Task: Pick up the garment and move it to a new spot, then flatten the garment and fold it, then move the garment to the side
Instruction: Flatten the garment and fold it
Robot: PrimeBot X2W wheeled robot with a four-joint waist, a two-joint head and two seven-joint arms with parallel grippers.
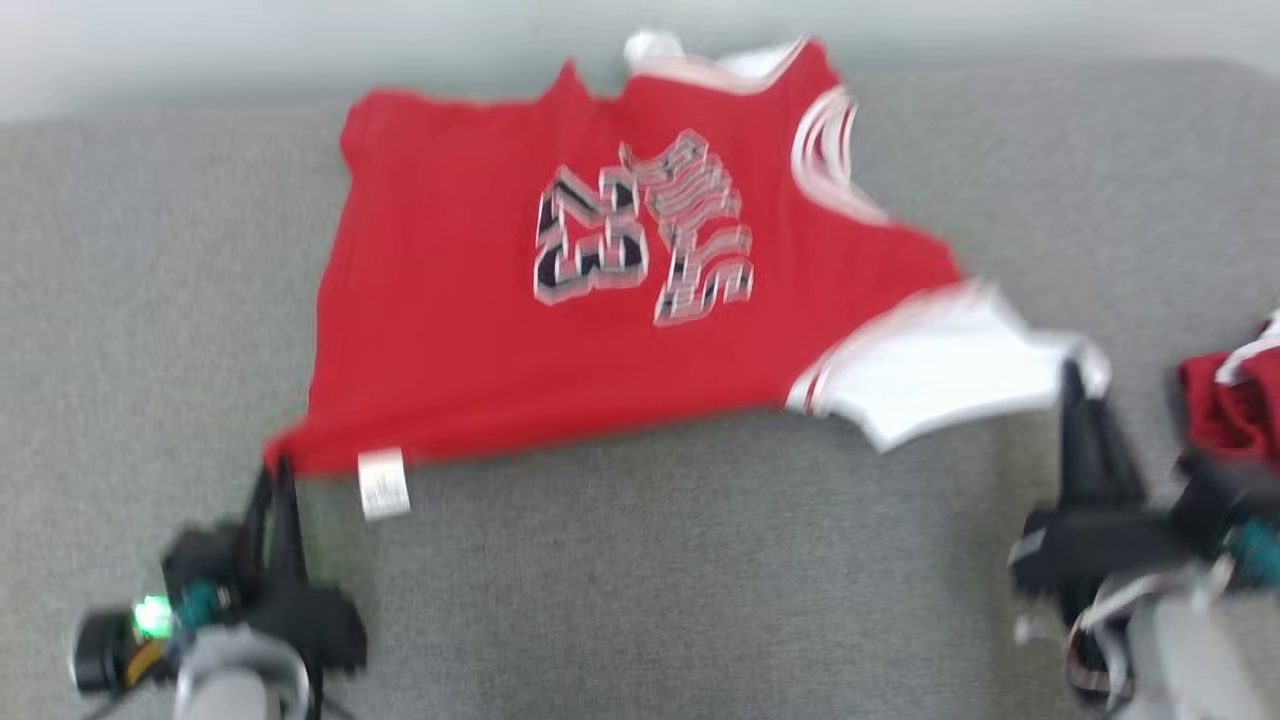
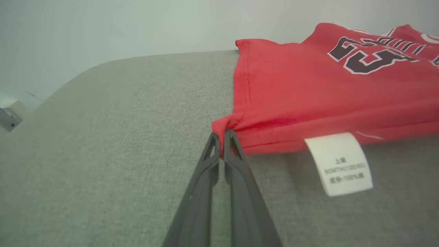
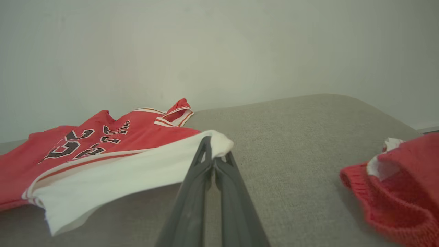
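Observation:
The garment (image 1: 470, 300) is a red basketball jersey with white trim, a black number and lettering, spread on a grey cushioned surface (image 1: 650, 560). My left gripper (image 1: 275, 468) is shut on its near red hem corner (image 2: 221, 127), beside a white care label (image 2: 339, 164). My right gripper (image 1: 1075, 375) is shut on the white end of the garment (image 3: 219, 142), which lifts slightly off the surface (image 3: 291, 144). In the right wrist view the garment (image 3: 85, 144) stretches away to the left.
A second red knitted piece with white trim (image 1: 1235, 395) lies at the right edge of the grey surface, close to my right arm; it is large in the right wrist view (image 3: 398, 185). A pale wall (image 3: 219, 48) runs behind the surface's far edge.

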